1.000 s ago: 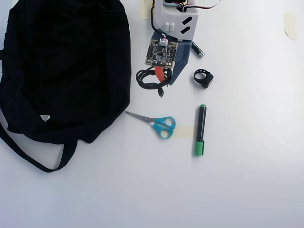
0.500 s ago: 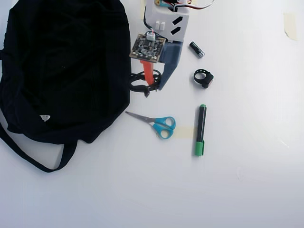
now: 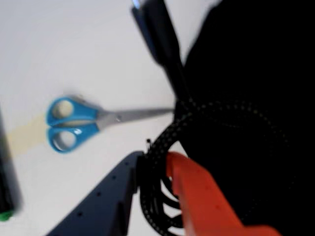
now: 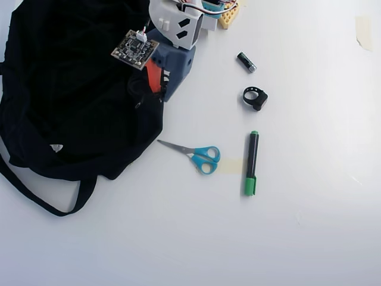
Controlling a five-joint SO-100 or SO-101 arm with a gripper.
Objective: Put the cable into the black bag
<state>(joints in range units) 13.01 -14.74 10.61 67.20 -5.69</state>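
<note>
While the claw is clamped on the cable, the coil is held over the black bag edge, at 3 o'clock of the bag in the overhead view. Scissors are seen on the table at 5 o'clock of the claw.

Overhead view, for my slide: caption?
Gripper carries the coiled cable over the black bag, leaving scissors and marker.

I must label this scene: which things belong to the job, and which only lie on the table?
Job: cable, held in the gripper; black bag.
Lying about: scissors, green marker, battery, black ring strap.
</note>
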